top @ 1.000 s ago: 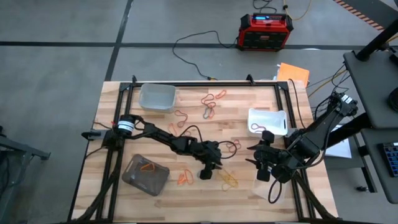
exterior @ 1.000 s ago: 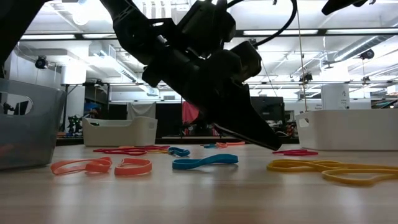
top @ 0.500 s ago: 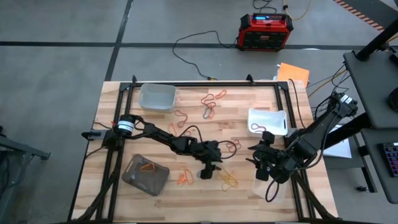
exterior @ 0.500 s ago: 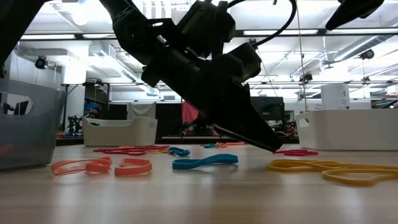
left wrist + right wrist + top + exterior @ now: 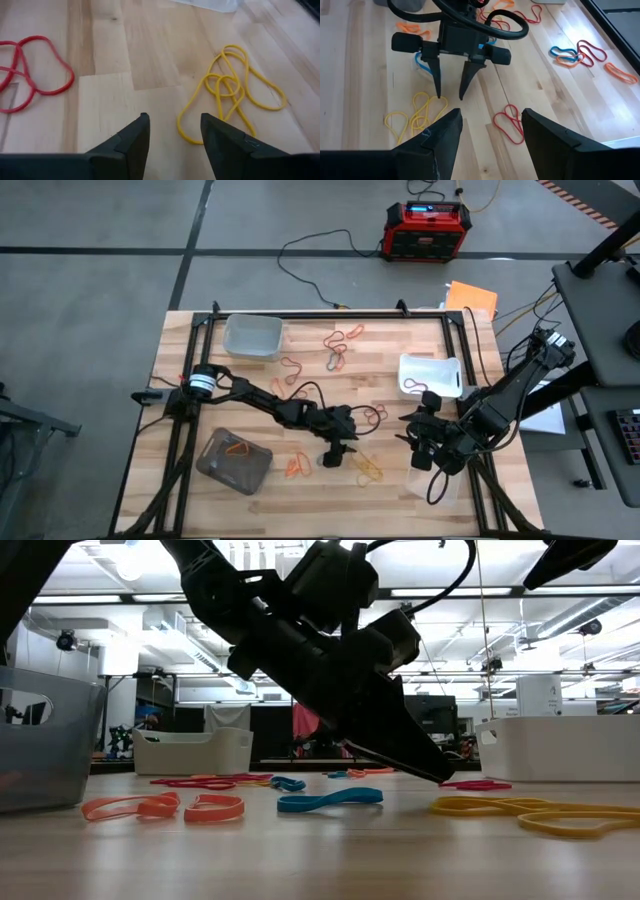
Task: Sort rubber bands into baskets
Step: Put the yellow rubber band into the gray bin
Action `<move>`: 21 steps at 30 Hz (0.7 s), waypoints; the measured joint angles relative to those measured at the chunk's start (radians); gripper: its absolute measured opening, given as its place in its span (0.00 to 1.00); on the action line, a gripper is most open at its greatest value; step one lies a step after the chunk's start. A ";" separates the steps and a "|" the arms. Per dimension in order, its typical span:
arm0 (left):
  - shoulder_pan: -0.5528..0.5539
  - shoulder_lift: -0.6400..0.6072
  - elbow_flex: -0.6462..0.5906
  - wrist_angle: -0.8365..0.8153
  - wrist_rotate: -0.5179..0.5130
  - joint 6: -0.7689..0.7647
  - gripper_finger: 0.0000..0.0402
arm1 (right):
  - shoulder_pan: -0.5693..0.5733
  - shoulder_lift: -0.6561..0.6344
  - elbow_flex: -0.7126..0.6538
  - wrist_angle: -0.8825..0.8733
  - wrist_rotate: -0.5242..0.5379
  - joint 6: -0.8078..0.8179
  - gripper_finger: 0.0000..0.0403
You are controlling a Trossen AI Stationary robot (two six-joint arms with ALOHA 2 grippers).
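My left gripper (image 5: 336, 455) (image 5: 172, 125) stands open, low over the wooden table (image 5: 400, 340), fingers slanting down. A tangle of yellow rubber bands (image 5: 227, 90) (image 5: 368, 468) lies flat just ahead of it. One loop's end reaches in beside a finger (image 5: 215, 137); whether they touch, I cannot tell. A red band (image 5: 30, 70) lies off to the other side. My right gripper (image 5: 425, 452) (image 5: 491, 114) hangs open above the table, looking at the left gripper (image 5: 450, 96). A blue band (image 5: 330, 800) and orange bands (image 5: 297, 467) lie nearby.
The smoky basket (image 5: 235, 462) holds an orange band. A clear basket (image 5: 252, 337) stands at the far left and the white basket (image 5: 432, 375) at the right. Loose red, orange and blue bands (image 5: 580, 52) lie mid-table. A red-and-black box (image 5: 425, 230) sits on the floor.
My left gripper has opened its fingers where it stands by the yellow bands; the arm itself has kept still. The bands lie as before.
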 joint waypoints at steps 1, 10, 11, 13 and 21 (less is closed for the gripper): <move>0.000 0.000 0.000 0.000 -0.003 0.005 0.40 | 0.000 0.000 0.000 0.000 0.000 0.000 0.50; -0.003 0.000 0.000 0.004 -0.007 0.024 0.40 | 0.000 0.000 0.000 0.004 0.000 0.000 0.50; -0.004 0.000 0.000 0.004 -0.012 0.026 0.40 | 0.000 0.000 0.000 0.004 0.001 0.000 0.50; -0.007 0.000 0.000 0.003 -0.015 0.027 0.40 | 0.000 0.000 0.000 0.006 0.001 0.000 0.50; -0.038 0.080 0.050 0.049 -0.034 0.026 0.40 | 0.000 0.000 0.000 0.019 0.001 -0.005 0.50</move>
